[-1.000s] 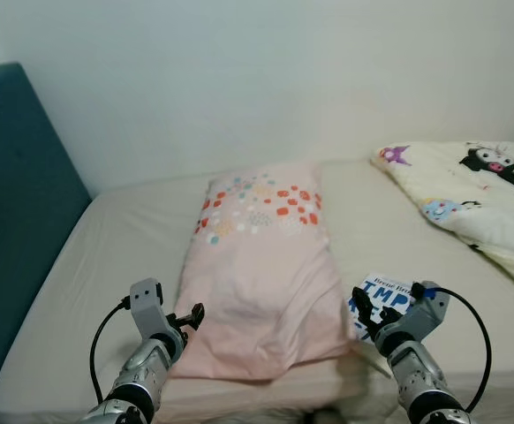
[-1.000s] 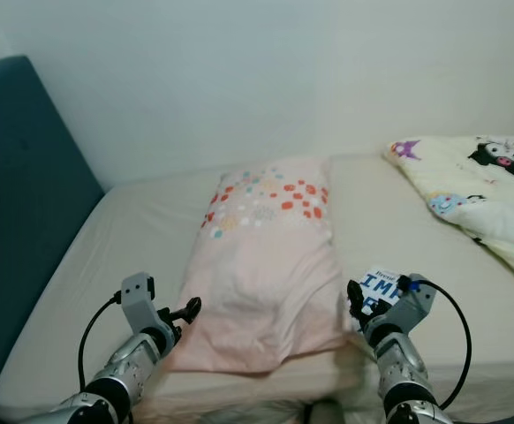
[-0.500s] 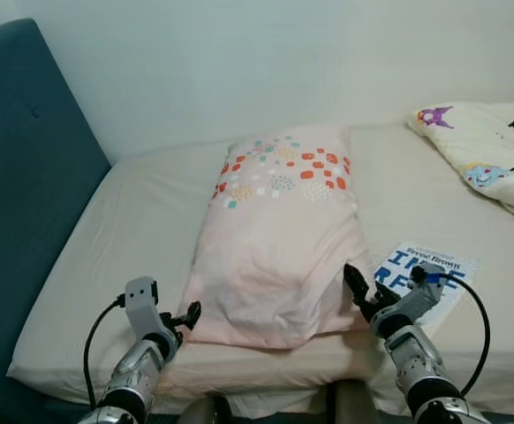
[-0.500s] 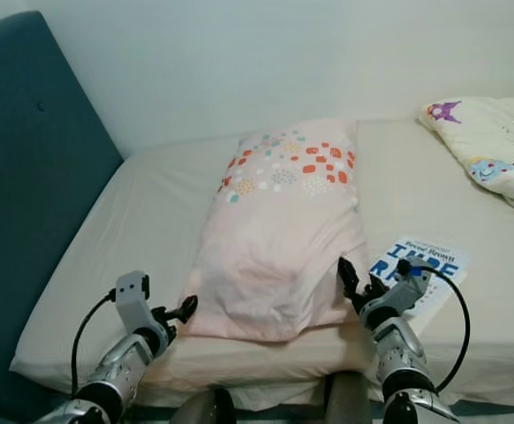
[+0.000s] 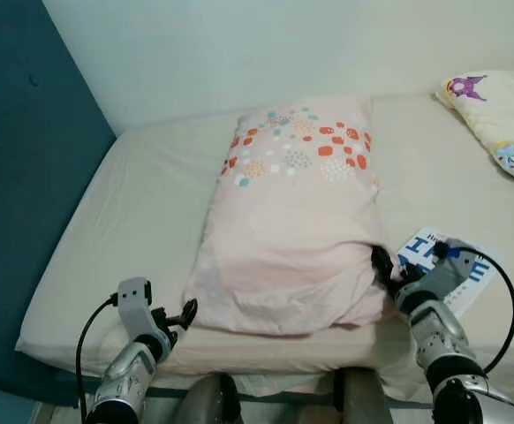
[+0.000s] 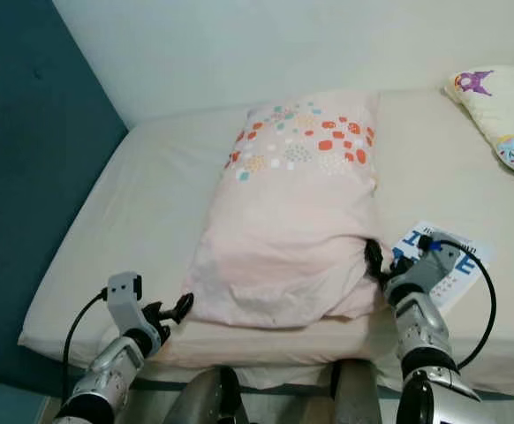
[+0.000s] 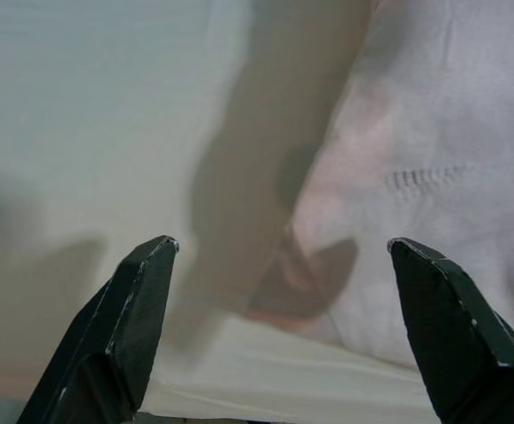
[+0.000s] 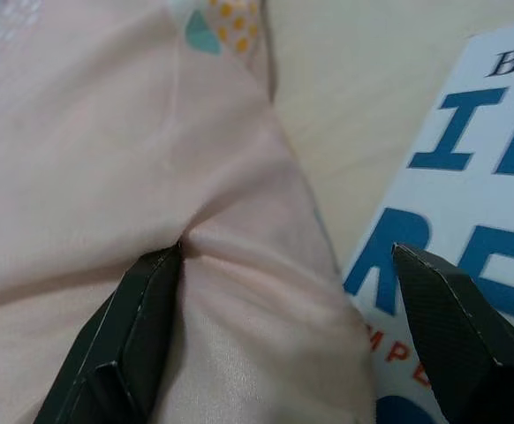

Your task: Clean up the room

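Right wrist view: right gripper [image 8: 279, 340], spread wide, straddles the pink pillow [image 8: 107, 177] corner.

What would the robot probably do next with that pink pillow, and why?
Probably close the right gripper on the pillow: its open fingers straddle the pillow's near corner beside the book. The left gripper, also open, is just short of the other corner.

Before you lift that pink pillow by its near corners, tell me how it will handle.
The pillow looks soft and creased, so it will probably sag in the middle. Its loose cover bunches at the right hand, so the fabric may slip over the filling. It is likely light for its bulk. The left hand sits open just off its near corner.
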Robot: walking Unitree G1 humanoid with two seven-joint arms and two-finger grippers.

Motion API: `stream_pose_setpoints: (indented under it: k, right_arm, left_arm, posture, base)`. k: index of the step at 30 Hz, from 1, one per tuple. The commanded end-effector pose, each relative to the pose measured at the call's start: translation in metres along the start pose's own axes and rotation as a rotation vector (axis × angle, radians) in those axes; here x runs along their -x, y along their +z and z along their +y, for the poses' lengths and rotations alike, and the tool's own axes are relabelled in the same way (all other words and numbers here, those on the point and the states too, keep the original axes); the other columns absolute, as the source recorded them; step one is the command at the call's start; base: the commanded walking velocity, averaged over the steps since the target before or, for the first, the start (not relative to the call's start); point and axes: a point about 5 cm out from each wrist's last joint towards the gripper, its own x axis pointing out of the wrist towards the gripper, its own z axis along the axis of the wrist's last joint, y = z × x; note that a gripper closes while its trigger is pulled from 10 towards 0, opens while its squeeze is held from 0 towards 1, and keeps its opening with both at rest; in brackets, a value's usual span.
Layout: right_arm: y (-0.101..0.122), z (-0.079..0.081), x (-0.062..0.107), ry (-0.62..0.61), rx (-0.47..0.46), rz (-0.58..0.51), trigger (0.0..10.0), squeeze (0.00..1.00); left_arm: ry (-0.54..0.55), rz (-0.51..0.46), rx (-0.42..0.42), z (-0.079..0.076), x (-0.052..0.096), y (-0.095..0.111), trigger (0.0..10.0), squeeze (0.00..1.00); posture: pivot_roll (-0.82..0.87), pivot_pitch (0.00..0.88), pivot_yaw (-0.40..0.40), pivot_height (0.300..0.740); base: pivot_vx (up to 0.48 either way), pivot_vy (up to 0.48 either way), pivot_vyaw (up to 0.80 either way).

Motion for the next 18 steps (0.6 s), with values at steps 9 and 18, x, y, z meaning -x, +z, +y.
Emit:
stream_pose_setpoints:
  k: [9, 18]
  right_arm:
    - [-0.003, 0.03, -0.009, 0.174, -0.026, 0.007, 10.0, 0.0]
    - [-0.013, 0.021, -0.008, 0.046, 0.07, 0.098, 3.4, 0.0]
  left_arm:
    - [-0.17, -0.007, 0.164, -0.017, 0.003, 0.004, 10.0, 0.0]
    - [-0.457, 0.045, 0.298, -0.058, 0.002, 0.012, 10.0, 0.0]
  posture:
    - [0.07, 0.257, 0.158, 0.597]
    - [0.06, 0.264, 0.161, 0.597]
  base:
    - [0.0, 0.0, 0.0]
    - [0.0, 0.0, 0.0]
